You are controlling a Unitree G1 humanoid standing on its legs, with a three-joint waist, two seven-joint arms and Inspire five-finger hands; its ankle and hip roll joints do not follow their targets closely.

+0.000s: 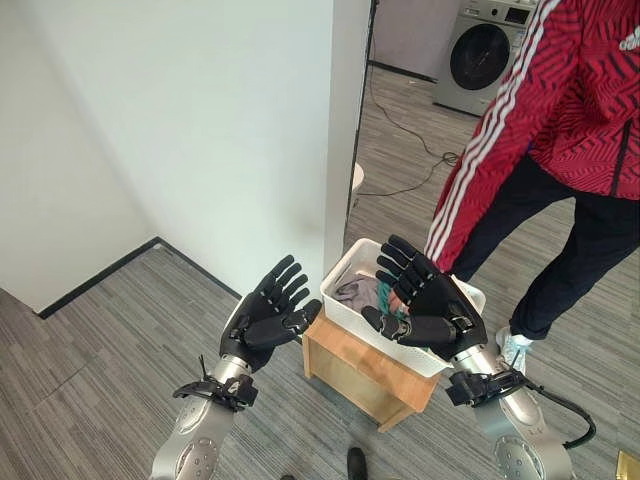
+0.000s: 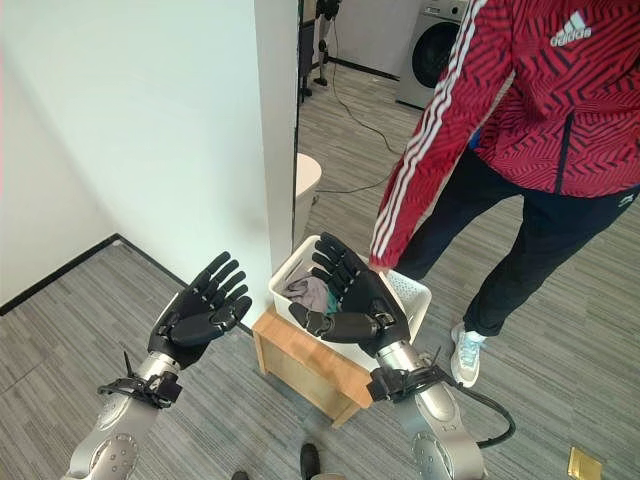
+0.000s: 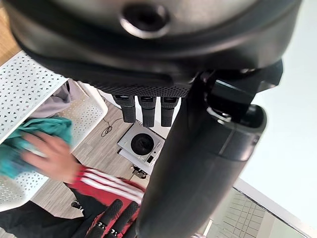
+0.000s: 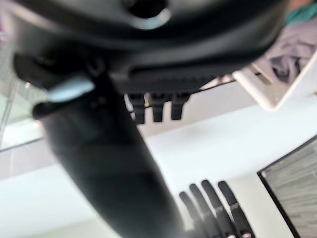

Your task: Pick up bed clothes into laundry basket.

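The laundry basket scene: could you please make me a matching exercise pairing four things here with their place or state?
1. laundry basket
2. left hand
3. teal cloth
4. washing machine

a. raised, fingers straight, holding nothing
b. far end of the room
c. on a low wooden stand
d. under a person's hand, in the basket

Pairs: 1-c, 2-a, 3-d, 4-b

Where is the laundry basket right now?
The white laundry basket sits on a low wooden stand by the white wall's corner, just ahead of the robot, behind the raised right hand, with a person's hand reaching into it.
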